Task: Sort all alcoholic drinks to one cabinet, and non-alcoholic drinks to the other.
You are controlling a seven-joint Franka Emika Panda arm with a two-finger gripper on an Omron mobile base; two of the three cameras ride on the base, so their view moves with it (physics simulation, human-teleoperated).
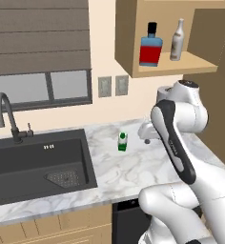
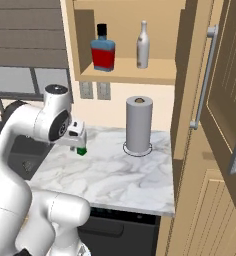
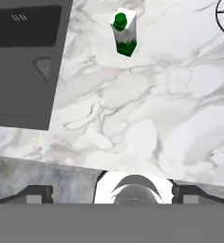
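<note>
Carton [image 3: 124, 32]: small, white at the top and green at the base, with a round green cap; it stands upright on the marble counter [image 1: 133, 167], alone, between the sink and the paper towel roll. In the right base view only its green base [image 2: 82, 151] shows below the hand.
Blue bottle [image 1: 150, 45]: squat and square, blue glass, red label, black cap; upright on the shelf of the small wall cabinet [image 1: 171, 70], to the left.
Grey bottle [image 1: 178, 41]: slim, pale grey, long neck; upright on the same shelf, to the right of the blue bottle, apart from it.
Gripper [image 3: 112, 193]: jaws spread wide, holding nothing; both dark tips rise at the bottom corners of the hand view, above the counter's front part, the carton well ahead of them and untouched.
Sink [image 1: 38, 162]: dark basin set into the counter left of the carton, with a dark curved tap [image 1: 7, 116].
Paper towel roll [image 2: 139, 124]: grey, upright on a ring stand, right of the carton.
Pantry [image 2: 220, 130]: tall light-wood unit at the counter's right end, one panelled door with a silver bar handle [image 2: 202, 75] swung open.
</note>
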